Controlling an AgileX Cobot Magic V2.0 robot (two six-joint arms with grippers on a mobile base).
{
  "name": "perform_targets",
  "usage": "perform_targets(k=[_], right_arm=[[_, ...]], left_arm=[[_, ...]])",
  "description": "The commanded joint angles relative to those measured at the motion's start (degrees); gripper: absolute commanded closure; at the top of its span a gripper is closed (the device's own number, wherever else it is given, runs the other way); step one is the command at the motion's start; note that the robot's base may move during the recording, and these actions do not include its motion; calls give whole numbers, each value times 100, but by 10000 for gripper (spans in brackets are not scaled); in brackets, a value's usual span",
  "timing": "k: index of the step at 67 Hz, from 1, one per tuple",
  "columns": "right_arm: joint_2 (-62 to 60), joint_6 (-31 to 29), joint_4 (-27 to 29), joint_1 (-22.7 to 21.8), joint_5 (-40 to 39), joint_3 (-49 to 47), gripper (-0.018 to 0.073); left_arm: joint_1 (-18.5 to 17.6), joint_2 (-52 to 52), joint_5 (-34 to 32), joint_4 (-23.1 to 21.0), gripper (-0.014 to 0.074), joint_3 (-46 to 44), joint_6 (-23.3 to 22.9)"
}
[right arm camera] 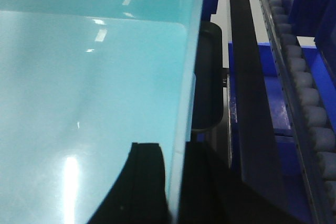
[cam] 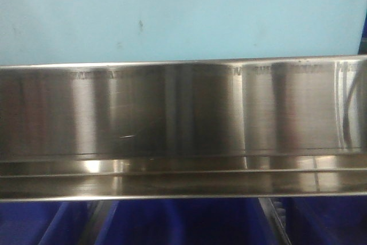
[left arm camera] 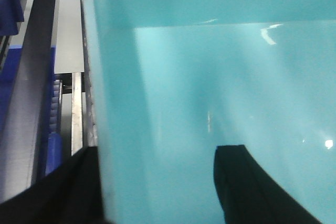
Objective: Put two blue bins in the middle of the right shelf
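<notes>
Exterior front-facing view: the smooth side of 1 pale cyan bin (cam: 183,15) fills the upper part of the picture. A second pale bin cannot be told apart in any view. Directly below it runs the front rail (cam: 183,119) of the stainless-steel shelf tier, wide, brushed and reflective, spanning the full width. The bin wall stands behind and above the rail's top edge. Whether the bin base rests on the tier cannot be determined. Below the rail, dark blue bins (cam: 189,222) occupy the lower level.

Right wrist view: a track of grey rollers (right arm camera: 310,119) runs along the right edge, apart from the pale bin.

Left wrist view: the left gripper (left arm camera: 157,153) straddles 1 side wall of the pale bin. Its outer finger (left arm camera: 68,192) lies against the wall's outside. Its inner finger (left arm camera: 252,192) sits inside the bin, with cyan surface visible between it and the wall. These jaws are not clamped.

Right wrist view: the right gripper (right arm camera: 173,153) has 1 finger on each side of the opposite wall, jaws clenched on the rim.
</notes>
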Motion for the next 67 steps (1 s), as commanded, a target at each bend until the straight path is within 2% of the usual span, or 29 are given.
perform_targets(k=[1,6,13,21,28,33,48,53,67], right_arm=[[17,-58,2,42,-256,0,446],[5,-58,2,42,-99,0,287],[-75,-58,2,42,102,-52,217],[-197,-58,2,42,335,-288,218],[-260,-58,49,42,685,-549,218],[-261,-200,433,42,1087,-826,218],[-152,-940,1595,34,2568,-1566,218],[-73,-1057,1717,34,2568,-1658,218],[114,-1482,2563,34,2568,-1658,221]], left_arm=[[-68,-74,-460,-79,257,-43,42],[-68,-74,-457,-79,257,-43,42],[-68,-145,-427,-79,257,-55,42],[-68,-223,-124,-79,257,-207,42],[-68,-237,442,-240,257,-514,7],[-18,-161,1176,-415,257,-897,-239],[7,498,3524,-729,257,-2278,-250],[7,748,4112,-762,257,-2569,-238],[7,1036,4192,-1169,257,-2628,-189]])
